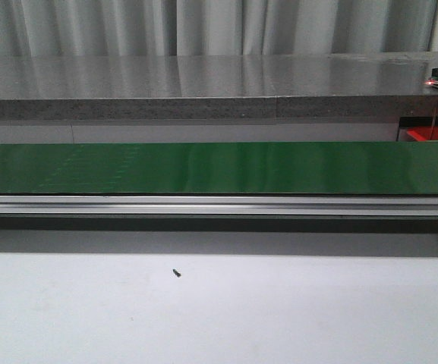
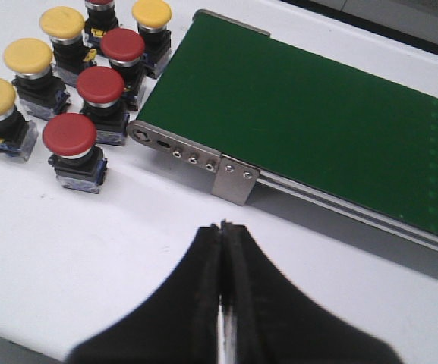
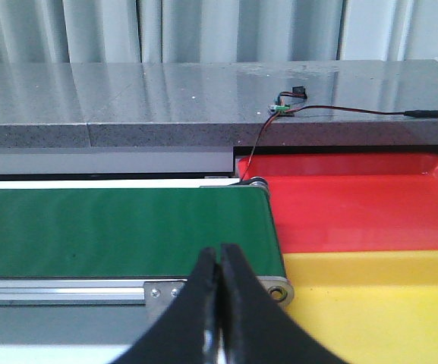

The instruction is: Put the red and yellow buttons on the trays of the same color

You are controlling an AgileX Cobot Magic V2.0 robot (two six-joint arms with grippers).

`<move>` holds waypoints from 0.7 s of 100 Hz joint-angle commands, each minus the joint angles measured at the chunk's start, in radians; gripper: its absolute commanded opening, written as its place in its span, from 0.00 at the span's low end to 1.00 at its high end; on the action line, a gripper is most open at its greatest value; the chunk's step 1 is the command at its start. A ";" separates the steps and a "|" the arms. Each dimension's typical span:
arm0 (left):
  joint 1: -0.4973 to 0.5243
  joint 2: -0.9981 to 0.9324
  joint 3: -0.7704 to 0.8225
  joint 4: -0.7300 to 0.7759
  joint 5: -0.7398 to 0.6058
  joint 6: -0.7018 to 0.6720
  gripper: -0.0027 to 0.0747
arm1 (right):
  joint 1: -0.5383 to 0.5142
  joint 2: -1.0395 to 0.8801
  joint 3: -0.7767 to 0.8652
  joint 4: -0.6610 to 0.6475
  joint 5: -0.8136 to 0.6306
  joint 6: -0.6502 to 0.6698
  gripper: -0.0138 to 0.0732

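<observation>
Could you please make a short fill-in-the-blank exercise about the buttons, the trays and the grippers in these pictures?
1. The left gripper has its fingers ____ with nothing between them.
2. Beside the end of the green conveyor belt, the yellow buttons in view number ____.
3. At the belt's other end, the red tray lies next to a ____ tray.
4. The surface of the conveyor belt carries ____ buttons.

Missing words: closed; four; yellow; no

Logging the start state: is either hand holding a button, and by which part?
Nothing is held. The left hand and right hand are both shut on nothing; the buttons sit untouched beside the belt.
</observation>
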 commanded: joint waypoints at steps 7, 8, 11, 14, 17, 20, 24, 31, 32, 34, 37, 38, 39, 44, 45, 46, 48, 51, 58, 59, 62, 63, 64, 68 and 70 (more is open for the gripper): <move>0.063 0.038 -0.045 -0.006 -0.029 -0.010 0.01 | 0.001 -0.017 -0.018 -0.003 -0.081 -0.003 0.02; 0.067 0.041 -0.047 -0.006 -0.023 -0.010 0.01 | 0.001 -0.017 -0.018 -0.003 -0.081 -0.003 0.02; 0.083 0.053 -0.053 -0.006 -0.011 -0.010 0.02 | 0.001 -0.017 -0.018 -0.003 -0.081 -0.003 0.02; 0.101 0.067 -0.058 -0.006 -0.004 -0.010 0.05 | 0.001 -0.017 -0.018 -0.003 -0.081 -0.003 0.02; 0.111 0.076 -0.064 -0.004 0.005 -0.008 0.08 | 0.001 -0.017 -0.018 -0.003 -0.081 -0.003 0.02; 0.126 0.087 -0.075 -0.004 0.011 0.000 0.13 | 0.001 -0.017 -0.018 -0.003 -0.081 -0.003 0.02; 0.141 0.109 -0.084 -0.004 0.015 0.003 0.22 | 0.001 -0.017 -0.018 -0.003 -0.081 -0.003 0.02; 0.158 0.141 -0.105 -0.004 0.018 0.003 0.42 | 0.001 -0.017 -0.018 -0.003 -0.081 -0.003 0.02; 0.160 0.145 -0.110 -0.004 0.021 0.003 0.44 | 0.001 -0.017 -0.018 -0.003 -0.081 -0.003 0.02; 0.163 0.155 -0.117 -0.004 0.023 0.003 0.51 | 0.001 -0.017 -0.018 -0.003 -0.081 -0.003 0.02; 0.170 0.168 -0.128 -0.004 0.028 0.003 0.62 | 0.001 -0.017 -0.018 -0.003 -0.081 -0.003 0.02; 0.170 0.175 -0.131 -0.004 0.030 0.003 0.64 | 0.001 -0.017 -0.018 -0.003 -0.081 -0.003 0.02; 0.172 0.179 -0.136 -0.004 0.030 0.003 0.66 | 0.001 -0.017 -0.018 -0.003 -0.081 -0.003 0.02; 0.180 0.205 -0.153 -0.004 0.037 0.003 0.78 | 0.001 -0.017 -0.018 -0.003 -0.081 -0.003 0.02; 0.180 0.209 -0.156 -0.004 0.038 0.003 0.79 | 0.001 -0.017 -0.018 -0.003 -0.081 -0.003 0.02; 0.183 0.216 -0.160 -0.004 0.039 0.003 0.80 | 0.001 -0.017 -0.018 -0.003 -0.081 -0.003 0.02; 0.185 0.229 -0.167 -0.004 0.041 0.001 0.83 | 0.001 -0.017 -0.018 -0.003 -0.081 -0.003 0.02; 0.193 0.246 -0.177 -0.004 0.043 -0.004 0.84 | 0.001 -0.017 -0.018 -0.003 -0.081 -0.003 0.02; 0.203 0.293 -0.202 -0.006 0.044 -0.004 0.83 | 0.001 -0.017 -0.018 -0.003 -0.081 -0.003 0.02; 0.203 0.303 -0.205 -0.008 0.044 -0.004 0.84 | 0.001 -0.017 -0.018 -0.003 -0.081 -0.003 0.02; 0.204 0.326 -0.217 -0.010 0.046 -0.004 0.83 | 0.001 -0.017 -0.018 -0.003 -0.081 -0.003 0.02; 0.204 0.337 -0.220 -0.010 0.046 -0.004 0.83 | 0.001 -0.017 -0.018 -0.003 -0.081 -0.003 0.02; 0.204 0.342 -0.226 -0.010 0.048 -0.004 0.83 | 0.001 -0.017 -0.018 -0.003 -0.081 -0.003 0.02; 0.209 0.377 -0.240 -0.010 0.051 -0.004 0.83 | 0.001 -0.017 -0.018 -0.003 -0.081 -0.003 0.02; 0.209 0.390 -0.248 -0.010 0.054 -0.004 0.83 | 0.001 -0.017 -0.018 -0.003 -0.081 -0.003 0.02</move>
